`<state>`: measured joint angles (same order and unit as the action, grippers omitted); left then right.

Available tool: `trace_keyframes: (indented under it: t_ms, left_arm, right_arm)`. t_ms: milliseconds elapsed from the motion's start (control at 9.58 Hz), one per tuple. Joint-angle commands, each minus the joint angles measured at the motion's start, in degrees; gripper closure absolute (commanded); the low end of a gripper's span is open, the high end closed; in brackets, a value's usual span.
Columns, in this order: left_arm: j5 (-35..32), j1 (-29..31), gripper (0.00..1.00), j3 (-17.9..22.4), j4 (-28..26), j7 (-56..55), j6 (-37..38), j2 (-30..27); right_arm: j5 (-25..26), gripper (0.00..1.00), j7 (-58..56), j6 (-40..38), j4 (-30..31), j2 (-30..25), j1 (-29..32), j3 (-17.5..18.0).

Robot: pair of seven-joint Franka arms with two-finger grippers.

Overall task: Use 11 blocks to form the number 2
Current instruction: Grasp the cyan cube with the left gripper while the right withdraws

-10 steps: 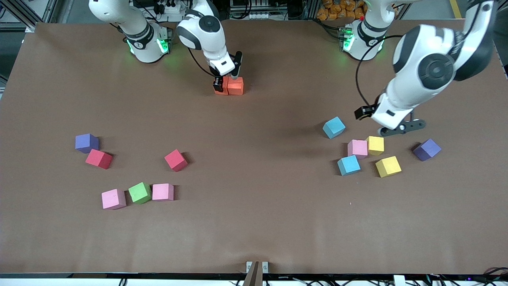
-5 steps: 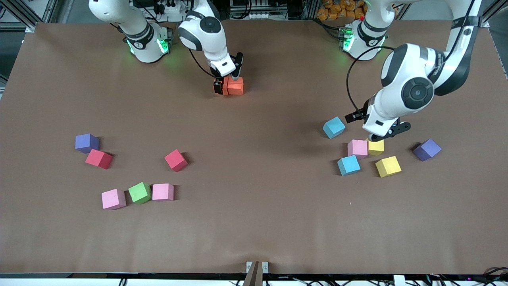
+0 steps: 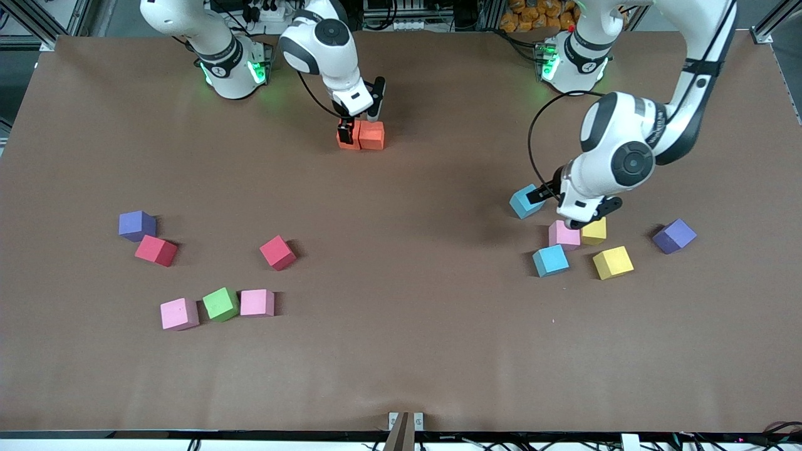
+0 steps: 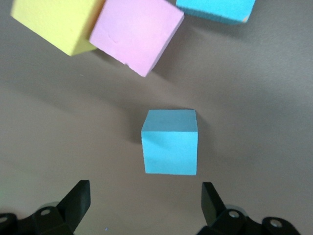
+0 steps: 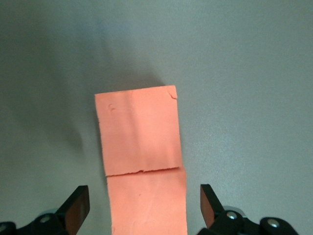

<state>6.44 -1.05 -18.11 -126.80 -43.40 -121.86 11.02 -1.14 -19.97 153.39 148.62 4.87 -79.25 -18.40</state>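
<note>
Brown matte surface carries scattered foam cubes, and only two orange blocks sit touching side by side near the right arm's base, a first piece of the number 2. Directly over them hangs the right end effector, fingers spread wide and holding nothing; in its wrist view the pair lies between the pads with a thin seam.

Beneath the left end effector, also wide and empty, lies a light blue block, sitting slightly ahead of its open fingers. A pink block and a yellow block lie just beside it. To grasp well, I judge the fingers should descend squarely on opposite flat faces, clear of those neighbours. Each cube looks soft, sharp-edged and dull-surfaced, so it should compress slightly.
</note>
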Motion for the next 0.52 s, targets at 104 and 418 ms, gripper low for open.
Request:
trace_keyframes:
  t_ms: [104, 418]
  left_arm:
    - [1.8, -1.2, 0.00, -0.2, -2.0, -2.0, -5.5, 2.7]
    - [1.7, -1.2, 0.00, -0.2, -2.7, -2.0, -8.6, 5.0]
  right_arm:
    - [0.1, 0.00, 0.2, -10.3, -0.5, -8.2, 0.1, -1.9]
    - [0.1, 0.00, -0.5, -17.6, -2.5, -12.5, 6.8, -3.0]
